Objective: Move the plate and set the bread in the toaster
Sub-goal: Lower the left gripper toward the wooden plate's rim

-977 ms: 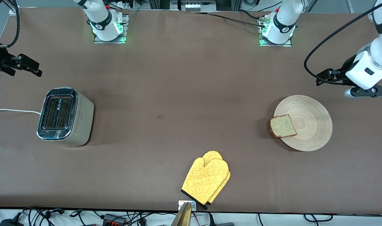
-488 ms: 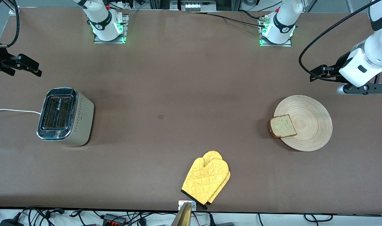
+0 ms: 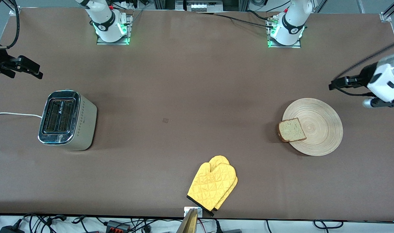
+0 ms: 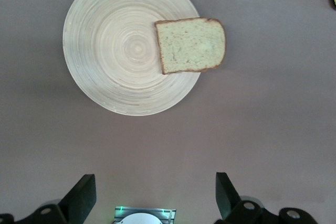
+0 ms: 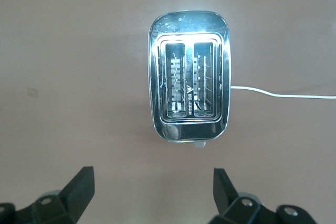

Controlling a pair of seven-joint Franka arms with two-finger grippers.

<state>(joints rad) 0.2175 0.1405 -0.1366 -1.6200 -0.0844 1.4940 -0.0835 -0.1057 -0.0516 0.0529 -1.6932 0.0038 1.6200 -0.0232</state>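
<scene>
One slice of bread [image 3: 291,129] lies partly on the plate [image 3: 316,129], overhanging its rim toward the toaster [image 3: 66,120]. Both grippers hang spread and empty: the left gripper [image 4: 152,195] beside the plate over bare table, the right gripper [image 5: 152,192] beside the toaster.

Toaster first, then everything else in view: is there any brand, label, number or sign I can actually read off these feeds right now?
Toaster: a small logo with a line of print sits between its two slots, too small to read.
Arm bases, front view: a round black mark on each collar, not legible as text.
Plate, bread, yellow oven mitt: no writing visible.
Nothing in these views can be quoted as it reads.
</scene>
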